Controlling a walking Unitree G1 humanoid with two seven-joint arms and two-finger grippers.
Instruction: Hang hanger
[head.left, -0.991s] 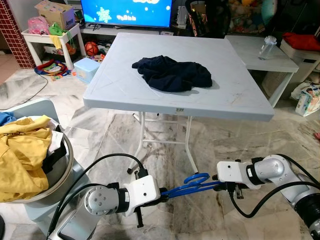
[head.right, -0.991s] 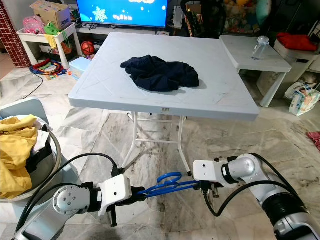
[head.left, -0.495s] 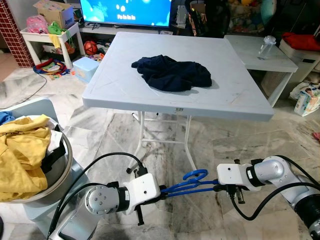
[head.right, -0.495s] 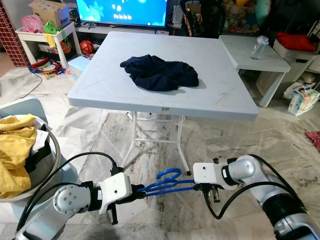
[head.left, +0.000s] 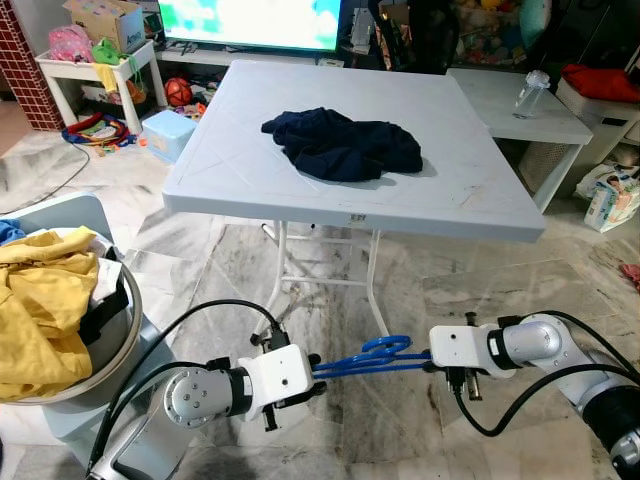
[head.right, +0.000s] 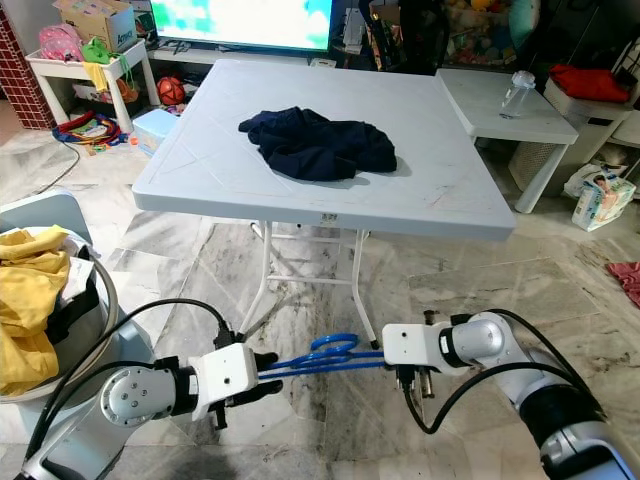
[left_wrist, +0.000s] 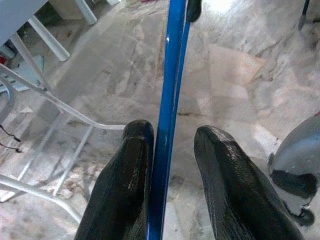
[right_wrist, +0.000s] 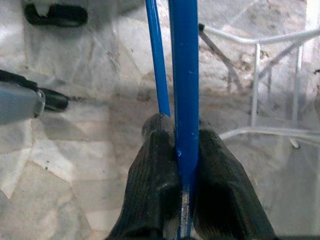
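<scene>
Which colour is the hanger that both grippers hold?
Blue. The hanger shows best in the right wrist view.

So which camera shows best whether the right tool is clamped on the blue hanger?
The right wrist view: both fingers pinch the blue hanger there. The eye views show the right tool at the hanger's end, fingers hidden.

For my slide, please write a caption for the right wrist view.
Right gripper shut on the blue hanger above the marble floor.

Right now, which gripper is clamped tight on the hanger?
The right gripper: its jaws pinch the blue hanger. The left gripper has a gap beside the bar.
</scene>
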